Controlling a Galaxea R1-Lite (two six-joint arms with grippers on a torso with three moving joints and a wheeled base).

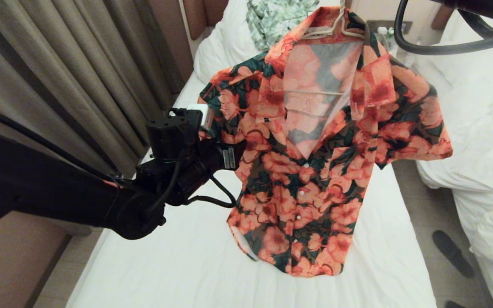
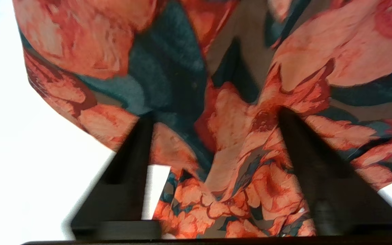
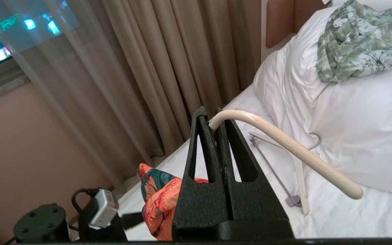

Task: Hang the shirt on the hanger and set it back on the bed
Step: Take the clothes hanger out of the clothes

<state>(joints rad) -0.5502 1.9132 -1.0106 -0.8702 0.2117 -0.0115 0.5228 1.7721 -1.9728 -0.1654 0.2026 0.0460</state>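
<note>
The flowered shirt hangs from the cream hanger above the bed, its hem brushing the sheet. The hanger's bar shows through the open collar. My right gripper is shut on the hanger's hook, out of the head view above the shirt. My left arm reaches in at the shirt's left sleeve, its fingers hidden behind the cloth there. In the left wrist view the left gripper is open, fingers wide apart, with the shirt spread close in front of them and the cloth not pinched.
A green-and-white garment lies on the pillow. A grey-white hanger rests on the sheet below the pillow. Curtains hang along the left. A second bed is at the right, with a dark slipper in the aisle.
</note>
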